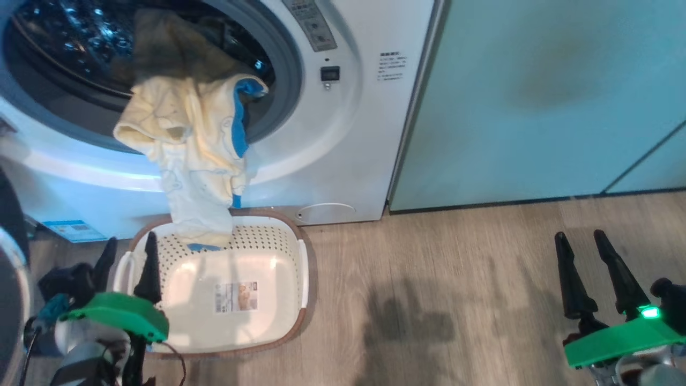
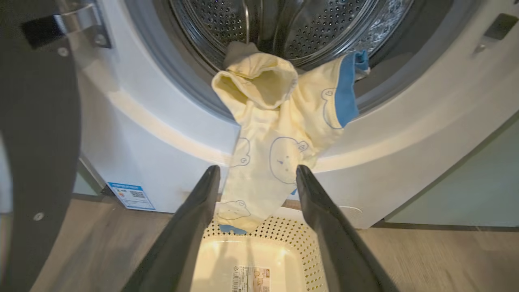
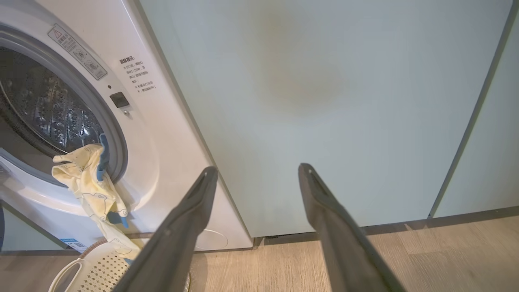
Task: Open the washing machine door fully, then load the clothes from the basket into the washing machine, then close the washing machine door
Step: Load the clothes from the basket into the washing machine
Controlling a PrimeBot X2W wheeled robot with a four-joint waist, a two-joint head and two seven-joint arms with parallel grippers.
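Spread wide and grasping nothing, the left gripper [image 1: 131, 239] sits at 7 o'clock in the head view, its two long dark fingers reaching over the near left corner of the small cream-white perforated plastic basket [image 1: 300, 236] with the brown rim. The right gripper [image 1: 580, 236] at 4 o'clock is likewise released, hovering over bare pale wood-plank floor [image 1: 429, 279], well apart from everything else.

The basket stands on the floor just in front of the machine, and a label sticker [image 1: 236, 296] shows on its bare base.

Dropping into its far end are the clothes [image 1: 198, 150], pale yellow soft garments with outlined bear faces and blue trim. They hang down from 11 o'clock over the lower lip of the white front-loading washing machine [image 1: 343, 161]. Their upper part lies across the grey rim [image 2: 174, 77] and into the perforated steel drum [image 2: 316, 28]. In the left wrist view the hanging cloth shows between the two fingers, beyond their tips.

At 9 o'clock in that view, the glossy black round washing machine door [image 2: 40, 121] stands swung out to the side of the opening. A small blue label sticker [image 1: 75, 230] sits low on the machine's front.

Farthest off, at 1 to 3 o'clock, flat pale teal cabinet panels [image 1: 536, 107] stand flush beside the machine.
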